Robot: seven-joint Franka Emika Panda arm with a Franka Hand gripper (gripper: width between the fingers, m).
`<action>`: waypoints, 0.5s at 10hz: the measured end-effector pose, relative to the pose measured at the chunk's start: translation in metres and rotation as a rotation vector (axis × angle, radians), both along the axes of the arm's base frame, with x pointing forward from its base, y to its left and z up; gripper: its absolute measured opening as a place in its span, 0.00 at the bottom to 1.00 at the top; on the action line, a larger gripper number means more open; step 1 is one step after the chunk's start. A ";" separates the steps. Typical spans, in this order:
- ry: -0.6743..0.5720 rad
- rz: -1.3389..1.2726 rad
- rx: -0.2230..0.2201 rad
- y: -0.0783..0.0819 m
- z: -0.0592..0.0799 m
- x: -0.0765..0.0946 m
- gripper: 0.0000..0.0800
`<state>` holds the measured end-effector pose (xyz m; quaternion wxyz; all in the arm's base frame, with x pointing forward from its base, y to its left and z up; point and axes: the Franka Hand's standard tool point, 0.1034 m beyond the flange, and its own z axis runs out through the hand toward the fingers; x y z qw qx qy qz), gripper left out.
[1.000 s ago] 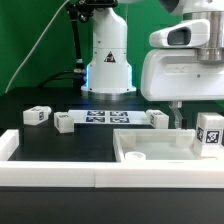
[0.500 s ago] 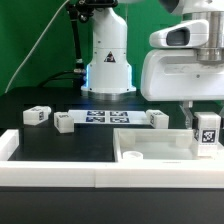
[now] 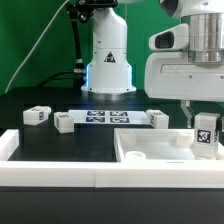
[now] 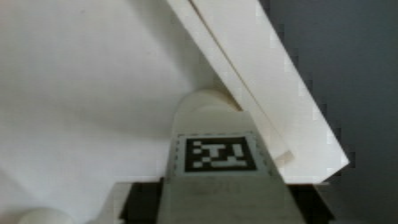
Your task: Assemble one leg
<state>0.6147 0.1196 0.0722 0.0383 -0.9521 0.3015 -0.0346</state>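
In the exterior view, the leg (image 3: 205,133) is held upright in the gripper (image 3: 203,122) at the exterior view's right, over the large white square piece (image 3: 150,150); it is seen in about the same place as a second ago. In the wrist view, the leg (image 4: 222,150) is clamped between the closed fingers (image 4: 151,203), its tip at a corner recess (image 4: 214,100).

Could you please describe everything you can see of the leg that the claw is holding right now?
The leg is a small white cuboid peg, plastic by its look, with a black-and-white square tag on the face toward the camera. It stands upright, gripped by the claw at the exterior view's right. Its lower end sits over the large white square piece, near that piece's raised edge; whether it touches is unclear. The wrist view shows the tag and the peg's rounded far end.
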 end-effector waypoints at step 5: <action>0.041 -0.745 0.096 0.010 -0.001 -0.001 0.36</action>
